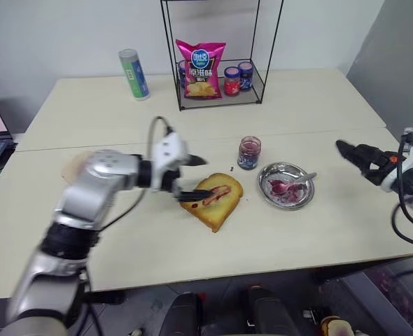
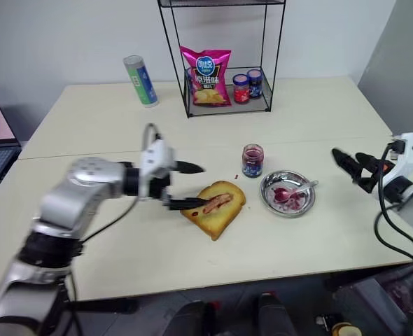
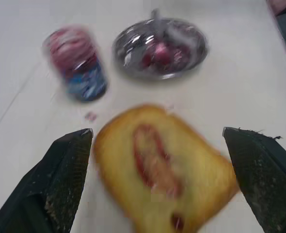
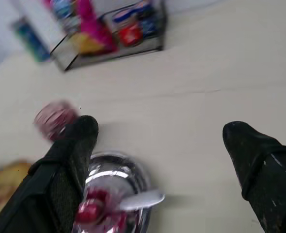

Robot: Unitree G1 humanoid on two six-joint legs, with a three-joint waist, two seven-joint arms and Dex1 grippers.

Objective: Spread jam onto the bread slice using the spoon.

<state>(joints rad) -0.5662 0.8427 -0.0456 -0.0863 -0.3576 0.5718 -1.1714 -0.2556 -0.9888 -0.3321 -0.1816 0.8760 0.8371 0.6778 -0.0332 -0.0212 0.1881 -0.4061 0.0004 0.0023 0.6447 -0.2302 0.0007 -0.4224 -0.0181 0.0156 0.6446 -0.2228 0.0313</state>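
The bread slice [image 1: 219, 208] lies on the table in front of me, golden with a brown crust, a red streak of jam [image 1: 215, 196] across its top. My left gripper [image 1: 194, 178] hovers open just left of the slice, one finger over its near-left edge and nothing between the fingers. The spoon [image 1: 303, 179] rests in the round metal dish [image 1: 286, 208] right of the bread, its bowl in a blob of jam [image 1: 279, 186]. My right gripper [image 1: 353, 155] is open and empty, raised to the right of the dish and apart from it.
An open jam jar [image 1: 248, 152] stands just behind the bread and dish. A wire rack [image 1: 220, 98] at the back holds a pink chip bag and three small jars. A green-blue can [image 1: 134, 73] stands left of it. A pale slice [image 1: 73, 166] lies at far left.
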